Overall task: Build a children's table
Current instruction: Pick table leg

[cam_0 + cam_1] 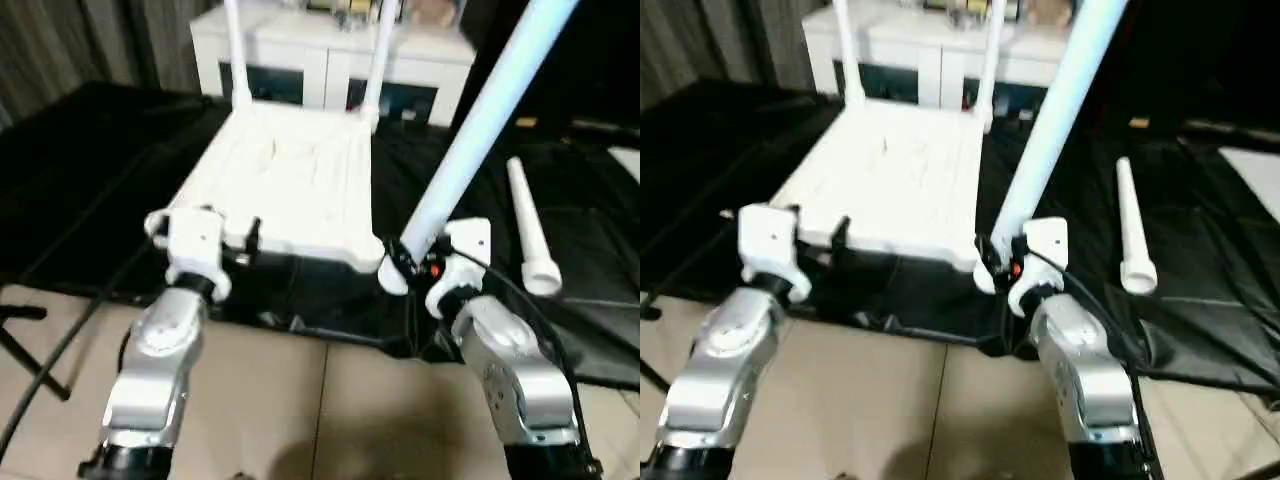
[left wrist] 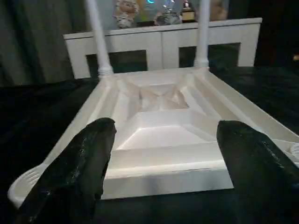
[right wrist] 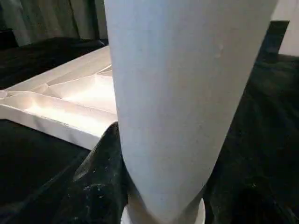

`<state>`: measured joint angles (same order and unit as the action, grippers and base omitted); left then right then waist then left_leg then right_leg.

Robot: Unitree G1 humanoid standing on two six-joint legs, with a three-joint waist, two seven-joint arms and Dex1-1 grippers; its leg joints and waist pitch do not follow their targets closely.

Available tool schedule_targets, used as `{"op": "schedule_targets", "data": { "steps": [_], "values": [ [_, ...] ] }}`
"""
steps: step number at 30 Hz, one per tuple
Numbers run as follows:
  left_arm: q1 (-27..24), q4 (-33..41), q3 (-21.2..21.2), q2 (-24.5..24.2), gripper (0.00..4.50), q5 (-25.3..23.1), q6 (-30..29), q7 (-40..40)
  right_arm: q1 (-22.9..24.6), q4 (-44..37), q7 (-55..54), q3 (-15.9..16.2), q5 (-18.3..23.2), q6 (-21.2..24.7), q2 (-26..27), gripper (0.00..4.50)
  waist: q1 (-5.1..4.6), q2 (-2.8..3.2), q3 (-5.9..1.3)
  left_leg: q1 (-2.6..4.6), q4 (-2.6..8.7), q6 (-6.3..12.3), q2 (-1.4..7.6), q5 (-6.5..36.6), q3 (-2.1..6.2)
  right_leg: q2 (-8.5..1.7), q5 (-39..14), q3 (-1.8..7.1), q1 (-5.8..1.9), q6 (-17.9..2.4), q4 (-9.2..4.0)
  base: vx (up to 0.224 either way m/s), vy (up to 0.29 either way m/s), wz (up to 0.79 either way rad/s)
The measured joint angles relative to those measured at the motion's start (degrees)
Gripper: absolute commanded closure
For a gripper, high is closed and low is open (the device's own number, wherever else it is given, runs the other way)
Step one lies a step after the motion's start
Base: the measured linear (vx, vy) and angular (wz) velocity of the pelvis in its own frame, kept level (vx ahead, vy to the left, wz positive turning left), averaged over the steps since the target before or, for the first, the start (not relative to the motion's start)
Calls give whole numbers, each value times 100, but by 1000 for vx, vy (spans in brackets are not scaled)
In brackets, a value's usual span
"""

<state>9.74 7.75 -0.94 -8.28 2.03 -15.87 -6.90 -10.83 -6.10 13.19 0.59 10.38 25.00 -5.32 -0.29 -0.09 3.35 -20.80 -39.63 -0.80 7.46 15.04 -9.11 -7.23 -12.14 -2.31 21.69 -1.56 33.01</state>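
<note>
The children's table lies as parts on a black cloth. Its white tabletop (image 1: 300, 180) is upside down, ribbed side up, with two legs (image 1: 236, 60) (image 1: 378, 60) standing upright in the far corner sockets. My right gripper (image 1: 400, 262) is shut on the thick end of a third white leg (image 1: 480, 130), which leans up and to the right just beside the tabletop's near right corner; the leg (image 3: 187, 93) stands between the black fingers (image 3: 98, 186). My left gripper (image 2: 170, 154) is open at the near left corner, fingers (image 2: 88, 163) apart, touching nothing. Another leg (image 1: 530, 225) lies loose on the cloth to the right.
A white cabinet (image 1: 330, 55) with dark compartments stands behind the tabletop. The black cloth (image 1: 100, 170) covers the work area and ends at beige floor tiles (image 1: 330, 410) near me. A dark cable (image 1: 60, 350) runs over the floor at the left.
</note>
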Motion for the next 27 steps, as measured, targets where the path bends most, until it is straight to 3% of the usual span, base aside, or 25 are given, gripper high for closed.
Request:
{"op": "schedule_targets", "data": {
  "steps": [2,3,4,5,6,7,8,9,10,11,12,13,14,15,16,17,18,19,20,21,22,23,24,25,27],
  "values": [
    [-21,-1,-75,53,56,25,-21,48,3,1,34,3,3,0,-3,265,-35,3,34,127,175,1,10,1,-37,-8,-186,-60,-127,93,-112,-51,12,6],
    [-20,2,-90,67,56,37,-39,59,2,-2,52,3,7,-2,-8,265,-8,32,64,164,302,0,50,1,-88,-21,-343,-147,-238,67,-9,-88,-31,5],
    [19,-4,-55,37,56,32,-56,52,52,-37,57,-26,18,-5,-37,265,86,43,74,206,413,-1,105,2,-236,-1,-517,-322,-285,71,533,-63,-89,20],
    [84,39,28,44,56,33,-55,33,68,-68,49,-85,19,-15,-91,265,317,-43,34,208,458,-1,193,1,-436,79,-645,-319,-368,71,892,-63,-89,20],
    [84,118,8,8,56,32,-50,35,4,-65,45,-110,20,-12,-105,265,390,-321,-61,219,337,-15,153,8,-618,132,-1009,-110,-535,194,781,130,-225,13],
    [-7,97,-39,34,56,28,-51,41,-66,-65,56,-91,29,-17,-137,265,536,-208,-52,118,3,82,129,184,-250,354,-933,74,-597,255,840,215,-203,10],
    [-67,39,-9,39,56,29,-67,30,12,-59,52,-98,35,-14,-125,265,618,-144,-73,216,-122,165,15,211,40,452,-945,190,-631,234,817,215,-203,10],
    [-53,25,0,50,56,40,-93,27,58,-59,58,-95,35,-12,-127,265,692,-80,-80,282,-215,165,-58,214,218,549,-949,299,-667,224,769,120,-61,32],
    [-4,31,-1,58,56,46,-106,27,69,-59,61,-100,35,-12,-135,265,745,-35,-92,339,-140,168,-85,230,259,649,-939,396,-671,203,701,73,-28,46],
    [70,36,-9,53,56,50,-119,27,67,-54,68,-106,34,-12,-144,265,833,53,-127,410,125,-95,-73,277,247,767,-898,499,-681,175,601,73,-28,46],
    [87,35,-36,27,56,45,-123,30,65,-45,73,-97,34,-4,-138,265,809,37,-124,460,236,-91,-65,235,225,788,-855,500,-649,106,549,61,-10,47],
    [56,20,-140,-50,56,35,-126,42,-56,-38,101,53,42,16,-10,265,799,-16,-140,467,302,-68,-97,233,221,659,-872,316,-438,14,790,93,-14,16],
    [55,-26,-236,-135,56,30,-138,49,-99,-57,125,176,68,16,65,265,747,-11,-145,477,300,-50,-96,259,244,573,-871,159,-239,42,1064,93,-14,16],
    [64,-18,-274,-150,56,32,-142,50,-93,-76,151,230,97,14,72,265,672,-28,-165,471,300,-26,-97,273,250,473,-797,78,-3,174,1211,112,-1,2],
    [74,3,-260,-120,56,51,-142,27,-83,-76,154,195,114,14,53,265,599,-75,-185,471,302,-13,-103,305,223,335,-666,-15,271,292,1135,90,8,8],
    [74,5,-253,-101,56,58,-145,17,-80,-76,154,166,125,14,45,265,525,-131,-186,477,302,-24,-123,334,179,243,-499,-20,377,237,868,90,8,8],
    [83,7,-243,-92,56,62,-148,7,-75,-78,154,132,131,14,38,265,447,-257,-181,501,300,-54,-195,369,112,126,-201,27,419,184,467,115,-44,4],
    [83,-15,-227,-64,56,61,-164,-2,-42,-75,151,96,127,14,-1,265,382,-345,-163,573,251,-90,-222,441,23,91,165,163,354,249,428,145,-61,5],
    [73,-57,-93,13,56,57,-177,-28,35,-62,125,4,126,29,-55,265,405,-258,-94,693,125,40,-165,573,5,268,120,354,192,222,395,145,-61,5],
    [91,-57,52,21,56,60,-176,-54,60,-62,95,-70,125,53,-101,265,456,-189,-63,737,32,75,-157,651,47,438,119,541,98,214,332,137,-33,-18],
    [146,-52,129,21,56,63,-172,-79,80,-62,51,-209,122,66,-135,265,541,-129,-55,701,-161,39,-184,642,141,668,124,815,4,206,251,111,-5,-44],
    [171,-43,121,11,56,63,-165,-91,81,-72,44,-249,122,68,-148,265,565,-87,-62,634,-252,-47,-208,604,230,813,126,975,-69,204,192,111,-5,-44],
    [194,-21,110,-11,56,63,-157,-102,81,-102,41,-255,123,68,-153,265,601,-13,-72,569,-174,-180,-206,538,295,987,122,1117,-106,213,168,84,26,-37],
    [167,0,55,-87,56,62,-118,-128,80,-165,19,-251,128,74,-84,265,580,122,-66,629,6,-206,-163,664,290,1095,52,1085,11,228,321,83,26,-48],
    [104,-139,-124,-263,56,50,-140,-156,125,-298,17,-18,222,87,109,265,439,49,-90,736,156,-188,-160,675,111,719,-328,368,327,89,1016,89,22,-46]
  ]
}}
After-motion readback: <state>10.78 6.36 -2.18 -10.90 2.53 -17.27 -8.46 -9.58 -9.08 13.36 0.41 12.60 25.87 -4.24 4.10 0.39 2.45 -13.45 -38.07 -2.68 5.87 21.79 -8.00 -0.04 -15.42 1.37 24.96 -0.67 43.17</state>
